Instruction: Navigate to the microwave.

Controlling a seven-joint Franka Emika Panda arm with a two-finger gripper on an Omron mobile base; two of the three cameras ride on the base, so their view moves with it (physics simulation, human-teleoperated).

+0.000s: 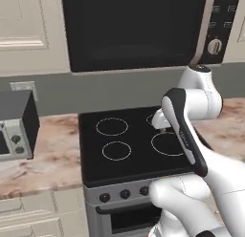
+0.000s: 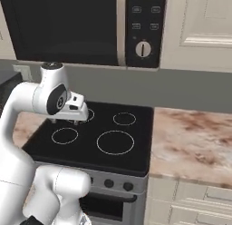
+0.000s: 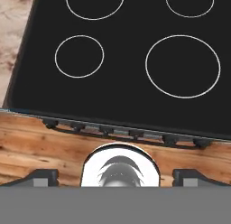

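The microwave (image 1: 134,30) (image 2: 68,24) is a wide black box with a dark glass door, mounted high on the wall straight ahead. Its vertical silver handle (image 1: 203,26) (image 2: 121,29) runs beside a button panel with a round silver dial (image 1: 215,46) (image 2: 143,49). My gripper (image 1: 161,130) (image 2: 65,122) (image 3: 117,178) hangs below the microwave, over the stove, pointing down. Its fingertips (image 3: 40,175) stand wide apart, open, with nothing between them.
A grey oven range with a black cooktop (image 1: 129,140) (image 2: 99,133) (image 3: 135,60) stands directly under the microwave. A small grey toaster oven (image 1: 16,123) sits on the marbled counter to the left. More counter (image 2: 195,142) stretches right. Cream cabinets (image 2: 204,24) flank the microwave.
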